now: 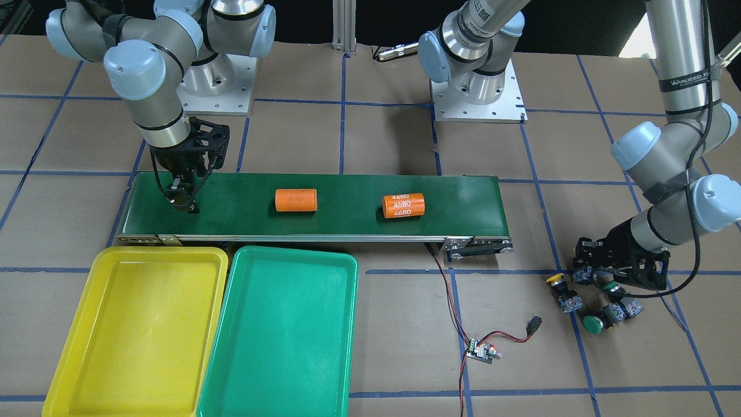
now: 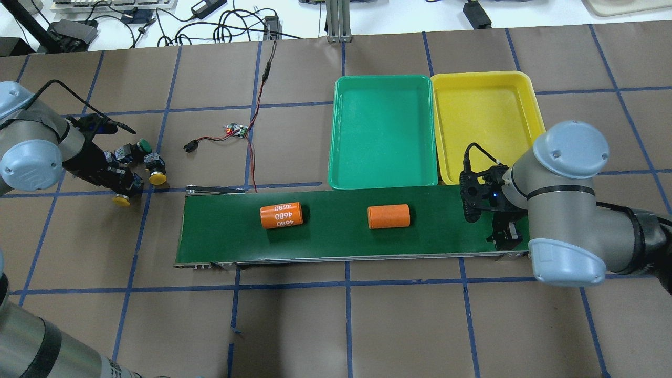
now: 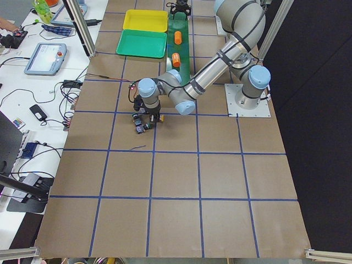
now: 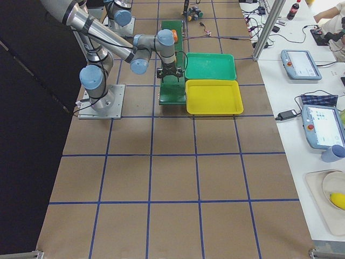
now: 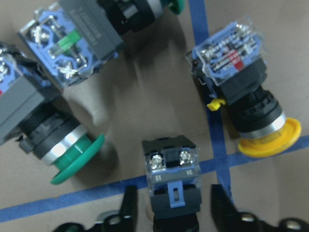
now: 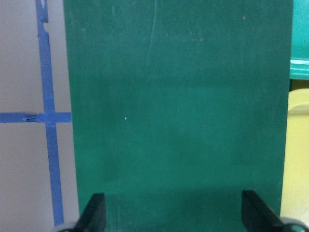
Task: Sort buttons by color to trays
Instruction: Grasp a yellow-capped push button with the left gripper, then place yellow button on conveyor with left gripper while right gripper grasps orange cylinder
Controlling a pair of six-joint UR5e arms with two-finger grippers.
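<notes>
Sorting station, mid-task: the left gripper (image 5: pixel 172 198) hangs low over the four buttons (image 2: pixel 156 176) clustered on the tape-gridded table (image 1: pixel 382 324) just past one end of the conveyor belt (image 1: pixel 347 200); its fingers (image 5: pixel 128 208) stand apart on either side of one black-and-blue button body (image 5: pixel 171 166), with a sliver of gap on each side; that button's cap is hidden in the wrist view; around it lie a yellow-capped button (image 5: pixel 251 111) and two green-capped buttons (image 5: pixel 53 145), on their sides; at the belt's other end the right gripper (image 6: pixel 175 210) hovers above bare belt, fingers spread wide, holding nothing; two orange cylinders (image 1: pixel 296 200) rest on the belt between the arms; the yellow tray (image 1: pixel 139 324) and the teal tray (image 1: pixel 283 330) sit side by side, rims meeting, just beside the belt near the right gripper, well apart from the buttons.
</notes>
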